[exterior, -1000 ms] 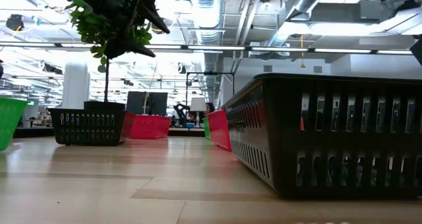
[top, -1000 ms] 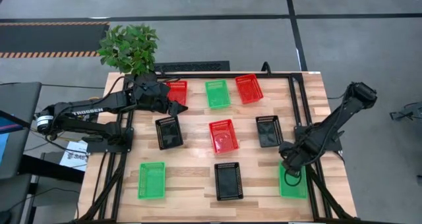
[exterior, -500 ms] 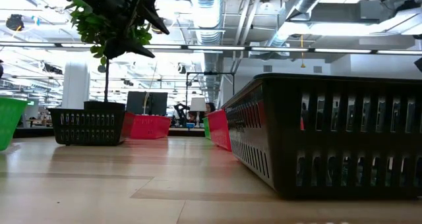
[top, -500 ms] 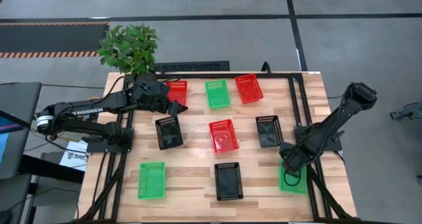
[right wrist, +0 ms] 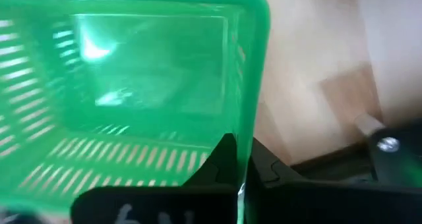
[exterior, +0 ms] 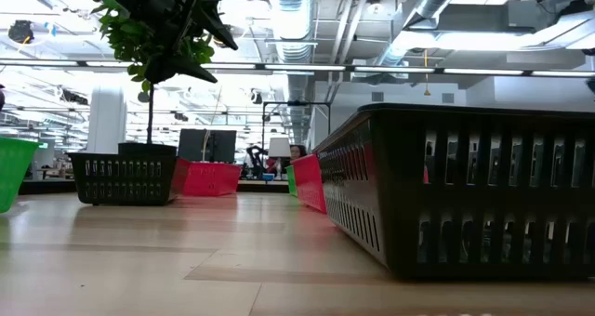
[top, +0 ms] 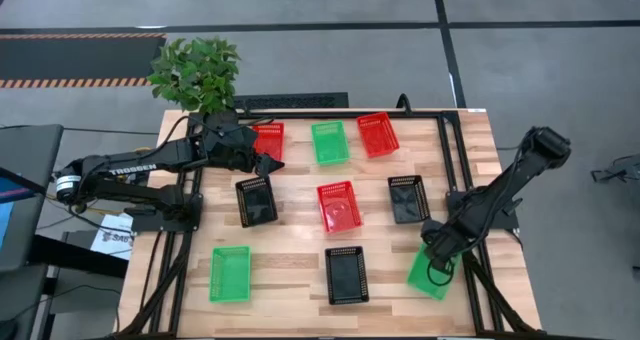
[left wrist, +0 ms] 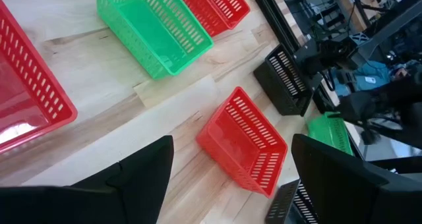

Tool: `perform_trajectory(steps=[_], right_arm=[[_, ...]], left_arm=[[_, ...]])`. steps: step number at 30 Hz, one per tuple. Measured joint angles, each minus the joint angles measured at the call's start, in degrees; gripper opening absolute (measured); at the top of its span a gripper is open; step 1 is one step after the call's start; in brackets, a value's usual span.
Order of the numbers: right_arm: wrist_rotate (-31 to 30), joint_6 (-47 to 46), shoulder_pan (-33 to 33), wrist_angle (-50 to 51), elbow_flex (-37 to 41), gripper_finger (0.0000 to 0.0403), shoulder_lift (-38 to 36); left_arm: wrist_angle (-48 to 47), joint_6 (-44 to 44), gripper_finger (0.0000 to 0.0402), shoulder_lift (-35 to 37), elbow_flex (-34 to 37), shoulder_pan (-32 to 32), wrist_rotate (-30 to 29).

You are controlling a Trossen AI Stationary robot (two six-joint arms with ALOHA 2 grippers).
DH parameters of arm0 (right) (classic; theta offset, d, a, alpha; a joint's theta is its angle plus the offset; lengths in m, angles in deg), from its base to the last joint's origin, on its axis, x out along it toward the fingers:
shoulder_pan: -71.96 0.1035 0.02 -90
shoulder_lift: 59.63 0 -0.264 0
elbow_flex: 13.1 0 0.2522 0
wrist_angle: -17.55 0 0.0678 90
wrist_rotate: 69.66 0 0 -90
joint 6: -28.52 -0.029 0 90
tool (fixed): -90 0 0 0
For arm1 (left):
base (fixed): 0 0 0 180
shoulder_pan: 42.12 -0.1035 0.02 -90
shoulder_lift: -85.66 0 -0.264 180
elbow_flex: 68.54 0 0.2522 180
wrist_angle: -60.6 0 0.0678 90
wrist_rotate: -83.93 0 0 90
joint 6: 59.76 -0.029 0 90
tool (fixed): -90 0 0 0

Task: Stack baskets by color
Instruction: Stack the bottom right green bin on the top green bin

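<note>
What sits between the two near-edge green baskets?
High view: one black basket lies between the left green basket and the right green basket, which the right gripper grips.

You're looking at a large open industrial lab or workshop hall. Exposed silver ventilation ducts and pipes run under the ceiling, strip lights hang in rows, and the grey concrete floor carries a black-and-orange hazard-striped mat beyond the wooden table.
</note>
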State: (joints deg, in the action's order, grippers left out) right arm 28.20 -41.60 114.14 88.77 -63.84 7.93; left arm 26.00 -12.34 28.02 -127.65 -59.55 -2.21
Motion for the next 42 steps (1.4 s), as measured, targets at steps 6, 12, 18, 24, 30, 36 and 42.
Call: perform_trajectory(steps=[6,12,18,24,30,36,42], right_arm=[[-0.28,-1.89,-1.33,3.36,-7.28,0.0007,-3.17],[-5.80,2.56,-8.89,10.43,-18.42,0.0012,-4.98],[-15.33,18.75,-23.80,15.56,-28.84,0.0011,-3.32],[-15.75,43.06,-45.15,15.03,-35.43,0.0007,2.07],[-14.10,66.63,-62.54,12.32,-45.46,0.0018,12.38],[-13.78,84.23,-72.45,9.25,-57.67,0.0016,23.89],[-12.69,100.18,-76.65,3.43,-68.18,0.0017,34.81]], left_arm=[[-0.37,-1.01,0.0297,0.00,0.00,0.00,0.11],[-0.49,-1.77,0.0297,0.00,0.00,0.00,0.46],[-0.85,-3.56,0.0297,0.00,0.00,0.00,1.32],[-1.60,-4.74,0.0297,0.00,0.00,-0.02,3.41],[-1.86,-6.14,0.0297,0.00,0.00,-0.02,3.59],[-1.79,-6.47,0.0297,0.00,0.00,-0.01,3.85],[-1.79,-3.99,0.0297,0.00,0.00,-0.02,3.04]])
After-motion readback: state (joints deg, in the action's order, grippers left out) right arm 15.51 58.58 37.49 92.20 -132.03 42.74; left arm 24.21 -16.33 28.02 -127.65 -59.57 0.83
